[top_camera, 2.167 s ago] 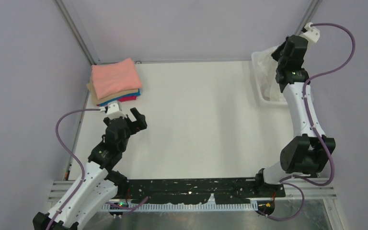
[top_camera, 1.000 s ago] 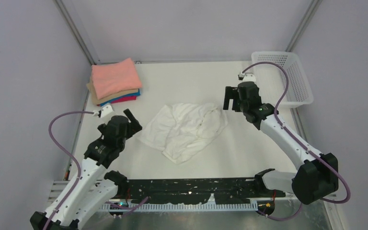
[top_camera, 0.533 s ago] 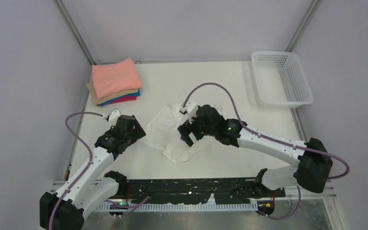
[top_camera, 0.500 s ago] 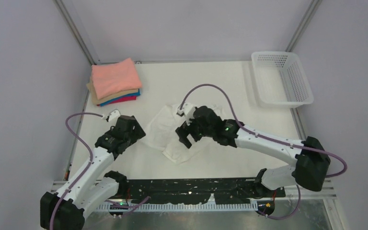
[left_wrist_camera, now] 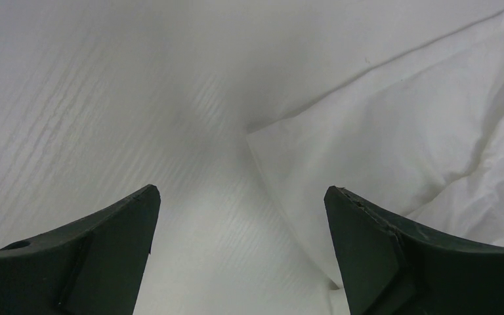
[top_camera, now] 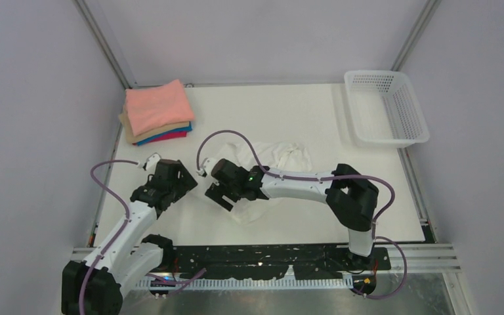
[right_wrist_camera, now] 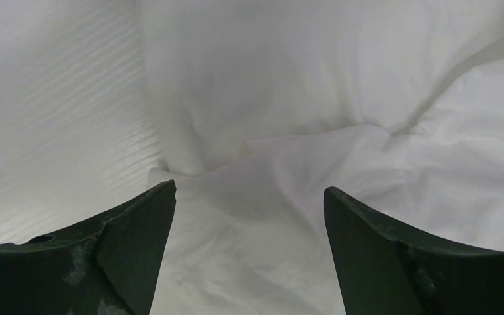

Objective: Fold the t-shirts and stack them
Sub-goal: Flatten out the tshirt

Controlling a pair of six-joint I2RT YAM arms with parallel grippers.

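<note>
The crumpled white t-shirt (top_camera: 287,156) is seen mid-desk (top_camera: 289,111), its left edge directly beneath the right claw (right_wrist_camera: 249,190), whose jaws are spread apart. The left claw (left_wrist_camera: 241,193), likewise spread, is placed just beside the shirt's corner, apparently without contact.

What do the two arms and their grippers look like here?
The left arm and right arm have white link shells and black joints. A purple cable loops off each wrist. The left gripper and right gripper have black, curved, tapering fingers; the right's are scuffed pale.
</note>
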